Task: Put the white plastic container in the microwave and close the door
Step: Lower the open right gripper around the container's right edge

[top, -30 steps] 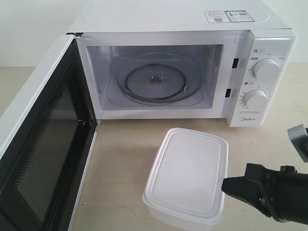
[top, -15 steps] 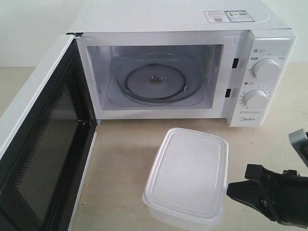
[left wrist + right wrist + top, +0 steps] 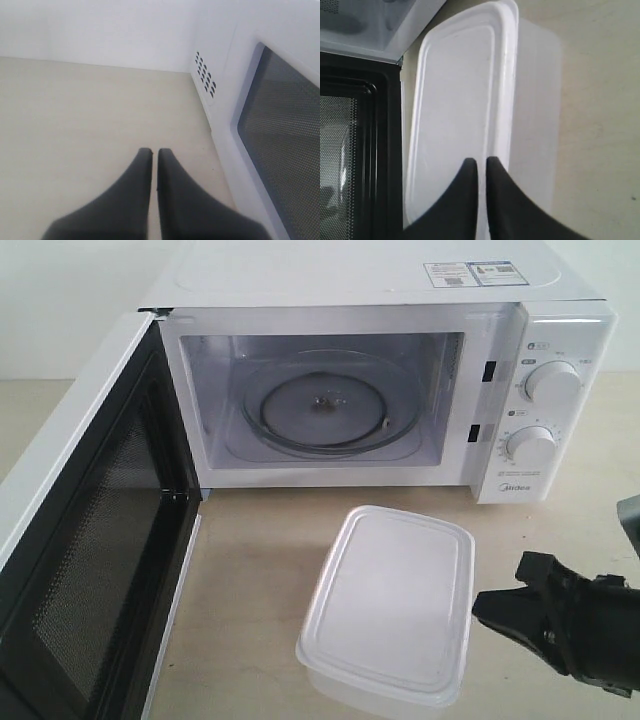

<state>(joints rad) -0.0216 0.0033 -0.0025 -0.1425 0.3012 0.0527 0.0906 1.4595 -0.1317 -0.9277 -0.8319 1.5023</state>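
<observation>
The right tool (image 3: pixel 477 606), narrow and empty, is hovering just beside the container (image 3: pixel 390 600), which is sitting on the desk (image 3: pixel 255 540) before the open microwave (image 3: pixel 340 300).

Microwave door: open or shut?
Open. The door is swung wide to the left, mesh inner face showing; inside the microwave the glass turntable is exposed.

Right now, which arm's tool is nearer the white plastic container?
Right. The right tool hangs close beside the white plastic container, at its long edge. The left tool is on the far side of the open door, by its outer face.
</observation>
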